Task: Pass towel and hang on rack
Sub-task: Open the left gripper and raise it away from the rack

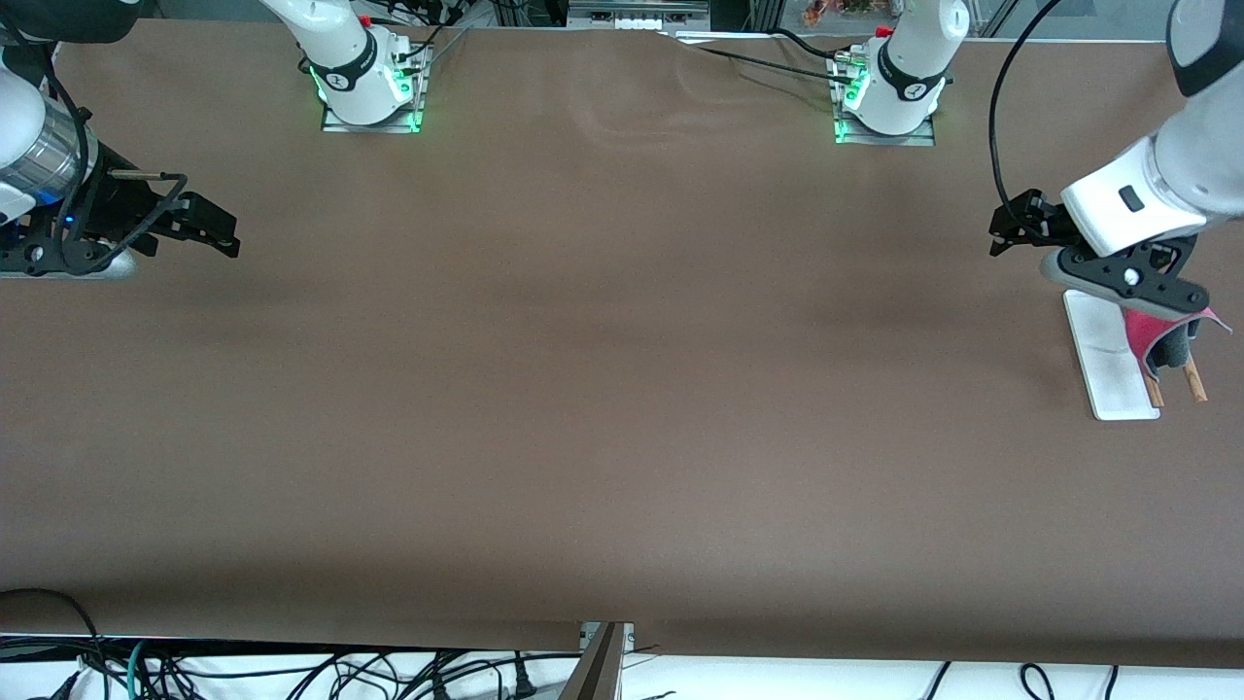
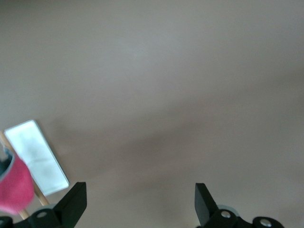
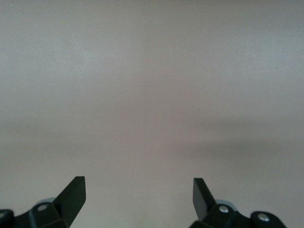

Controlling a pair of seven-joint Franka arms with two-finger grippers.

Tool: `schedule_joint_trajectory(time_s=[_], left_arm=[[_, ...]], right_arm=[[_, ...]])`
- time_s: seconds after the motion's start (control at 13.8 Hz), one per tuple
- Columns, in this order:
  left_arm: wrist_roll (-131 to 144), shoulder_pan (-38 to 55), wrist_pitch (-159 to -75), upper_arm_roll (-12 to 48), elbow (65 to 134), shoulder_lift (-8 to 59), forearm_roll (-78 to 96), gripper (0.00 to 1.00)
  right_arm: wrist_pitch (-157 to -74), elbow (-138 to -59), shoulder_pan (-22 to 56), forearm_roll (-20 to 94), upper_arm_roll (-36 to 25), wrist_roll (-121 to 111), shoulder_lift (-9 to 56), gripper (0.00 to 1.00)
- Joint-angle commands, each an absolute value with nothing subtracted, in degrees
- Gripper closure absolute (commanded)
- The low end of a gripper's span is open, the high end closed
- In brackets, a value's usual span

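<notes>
Brown table (image 1: 603,389): both jaws spread (left gripper (image 2: 141,205) above rack (image 1: 1108,355)).

Most of the frame is taken up by the brown table (image 2: 171,85), which is bare apart from soft shadow bands across its middle. At the lower edge, the two dark fingers (image 2: 75,202) of the left gripper (image 2: 141,202) are seen spread wide apart, with nothing but table surface between them. In the lower left corner the rack (image 2: 37,156) is seen — its white rectangular base lies flat and tilted in the frame, and a thin brown rod runs along its edge. The towel (image 2: 15,187) is draped over that rod at the frame's left edge — pink-red, with a sliver of grey at its top.
</notes>
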State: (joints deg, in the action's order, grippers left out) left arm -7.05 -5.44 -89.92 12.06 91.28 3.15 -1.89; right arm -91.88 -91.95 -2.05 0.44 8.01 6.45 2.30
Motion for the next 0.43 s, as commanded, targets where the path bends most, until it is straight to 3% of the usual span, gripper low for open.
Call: schedule_joint_trajectory(time_s=[0.0,0.36], left_arm=[[-0.4,-1.3,-95.1,5.3,99.5,-3.8,-0.1,0.00],[-0.6,-0.9,-95.1,4.3,99.5,-3.7,0.8,0.00]], right_arm=[[-91.1,-91.6,-1.8,0.4,8.9,6.0,1.8,0.00],[-91.1,-90.9,-1.8,0.6,9.5,6.6,1.8,0.00]])
